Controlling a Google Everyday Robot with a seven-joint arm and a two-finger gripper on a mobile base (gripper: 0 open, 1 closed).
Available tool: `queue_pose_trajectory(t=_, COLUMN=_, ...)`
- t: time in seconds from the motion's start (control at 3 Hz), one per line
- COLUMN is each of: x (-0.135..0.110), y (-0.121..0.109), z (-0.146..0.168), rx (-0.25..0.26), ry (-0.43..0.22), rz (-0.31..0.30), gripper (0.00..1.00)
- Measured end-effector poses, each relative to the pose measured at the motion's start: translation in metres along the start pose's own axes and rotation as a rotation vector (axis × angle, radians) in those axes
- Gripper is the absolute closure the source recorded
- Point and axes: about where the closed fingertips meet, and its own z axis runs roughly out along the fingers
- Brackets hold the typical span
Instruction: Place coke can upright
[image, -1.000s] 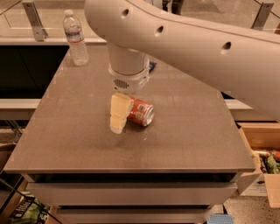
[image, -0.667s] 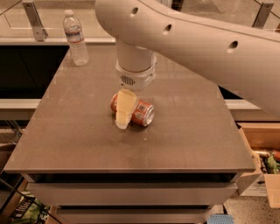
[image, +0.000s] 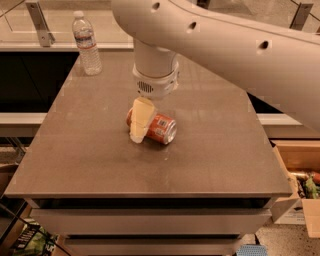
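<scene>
White and thick, the arm (image: 225, 45) sweeps in from the upper right across the back of the grey-brown surface (image: 100, 165), then bends into a round wrist (image: 155, 75) that points straight down over the middle. Below the wrist the jaws hang low at the can (image: 162, 129), with one cream jaw in front of the can's left part, its tip close to the surface. Any other jaw is hidden, so I cannot tell whether the jaws are open or clamped on the can. The can lies on its side near the centre of the surface, red-orange with white markings, its silver end turned toward the front right. A clear bottle (image: 86, 42) with a white cap and a label stands upright at the far left corner, well apart from the can; what it holds cannot be made out. Off the right edge, lower down, an open cardboard box (image: 292, 155) sits beside the surface, and inside it show small red and green things too indistinct to name.
</scene>
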Motion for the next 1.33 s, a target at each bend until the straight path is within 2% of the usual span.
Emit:
queue_pose_trajectory(t=0.67, x=-0.014, y=0.022, z=-0.001, rx=-0.057, ry=0.01, rz=0.023, gripper=0.0)
queue_pose_trajectory(t=1.33, x=-0.017, y=0.025, z=0.011, rx=-0.09, ry=0.014, rz=0.055, gripper=0.0)
